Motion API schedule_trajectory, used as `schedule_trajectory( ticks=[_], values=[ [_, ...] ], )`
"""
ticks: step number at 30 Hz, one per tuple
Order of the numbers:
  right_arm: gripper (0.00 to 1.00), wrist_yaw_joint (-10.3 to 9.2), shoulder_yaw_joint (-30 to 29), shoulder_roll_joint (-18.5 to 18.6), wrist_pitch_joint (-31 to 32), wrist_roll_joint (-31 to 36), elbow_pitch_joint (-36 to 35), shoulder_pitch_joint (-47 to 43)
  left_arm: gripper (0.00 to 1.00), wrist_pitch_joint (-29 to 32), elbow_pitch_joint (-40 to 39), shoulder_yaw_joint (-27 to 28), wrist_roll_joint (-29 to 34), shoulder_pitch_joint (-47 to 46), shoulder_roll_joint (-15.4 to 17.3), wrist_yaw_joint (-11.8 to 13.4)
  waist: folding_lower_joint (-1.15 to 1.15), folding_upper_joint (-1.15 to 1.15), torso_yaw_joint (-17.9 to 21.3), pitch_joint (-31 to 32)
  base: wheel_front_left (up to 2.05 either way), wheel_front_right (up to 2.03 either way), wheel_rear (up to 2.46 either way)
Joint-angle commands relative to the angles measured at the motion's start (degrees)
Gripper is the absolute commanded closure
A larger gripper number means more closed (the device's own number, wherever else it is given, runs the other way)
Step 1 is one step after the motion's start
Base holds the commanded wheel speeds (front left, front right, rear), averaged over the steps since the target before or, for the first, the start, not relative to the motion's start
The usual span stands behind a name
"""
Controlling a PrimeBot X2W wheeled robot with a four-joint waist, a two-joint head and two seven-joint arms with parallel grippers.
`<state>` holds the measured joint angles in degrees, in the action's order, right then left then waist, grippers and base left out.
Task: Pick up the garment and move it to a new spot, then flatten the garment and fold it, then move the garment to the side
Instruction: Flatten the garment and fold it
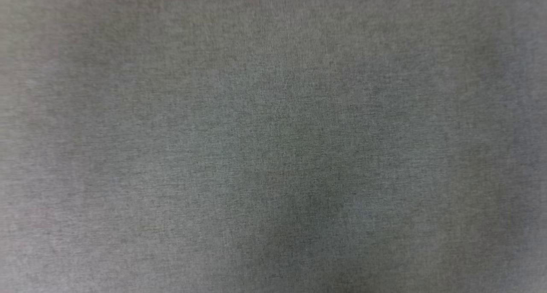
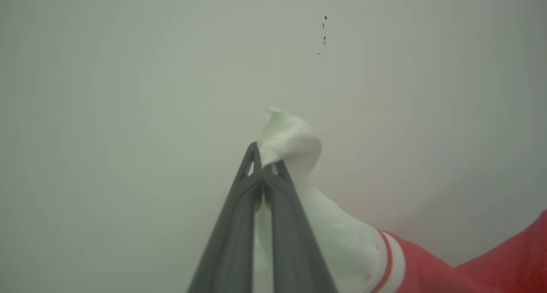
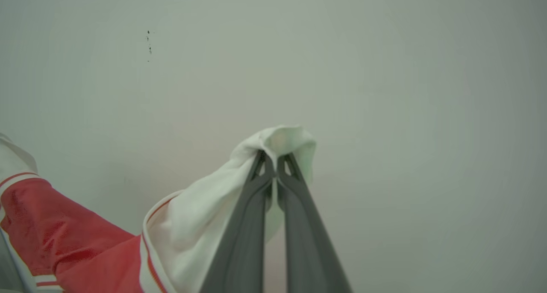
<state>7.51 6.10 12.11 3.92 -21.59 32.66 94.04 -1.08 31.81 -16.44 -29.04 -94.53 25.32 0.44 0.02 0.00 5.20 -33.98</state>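
Note:
My left gripper (image 2: 261, 165) is shut on white fabric of the garment (image 2: 342, 241), a red jersey with white parts and red-white striped trim. The cloth bunches past the fingertips and trails to the lower right, where the red body shows. My right gripper (image 3: 274, 167) is shut on another white part of the garment (image 3: 192, 233); there the red body hangs off to the lower left. Both grippers point at a plain pale surface (image 2: 128, 92).
A blurred grey woven surface (image 1: 273, 139) spreads across the head view, with a darker shadow at lower centre. A few small dark specks (image 2: 324, 32) mark the pale surface (image 3: 384, 92) ahead of both grippers.

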Motion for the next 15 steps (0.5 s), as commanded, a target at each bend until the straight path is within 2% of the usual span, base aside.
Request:
schedule_trajectory(
  ticks=[1, 8, 15],
  values=[
    [1.00, -0.04, 0.6, -0.3, -0.8, -0.5, 1.7, 1.3, 1.00, -0.5, 0.9, -0.1, -0.4, 0.3, -0.3, -0.3, -0.02, 0.00, 0.1, -2.0, 0.00, 0.00, 0.00],
    [1.00, -0.04, 5.8, -2.2, -5.0, -2.2, 11.2, -1.3, 1.00, -2.8, 8.6, -0.4, -2.5, 4.8, -1.9, -2.5, -0.02, 0.00, -0.2, -2.9, 0.00, 0.00, 0.00],
    [1.00, -0.04, 10.2, -3.0, -7.1, -4.6, 20.5, -8.3, 1.00, -6.3, 18.4, -1.5, -4.6, 12.8, -4.7, -5.4, -0.02, 0.00, -0.9, 0.8, 0.00, 0.00, 0.00]
  ],
)
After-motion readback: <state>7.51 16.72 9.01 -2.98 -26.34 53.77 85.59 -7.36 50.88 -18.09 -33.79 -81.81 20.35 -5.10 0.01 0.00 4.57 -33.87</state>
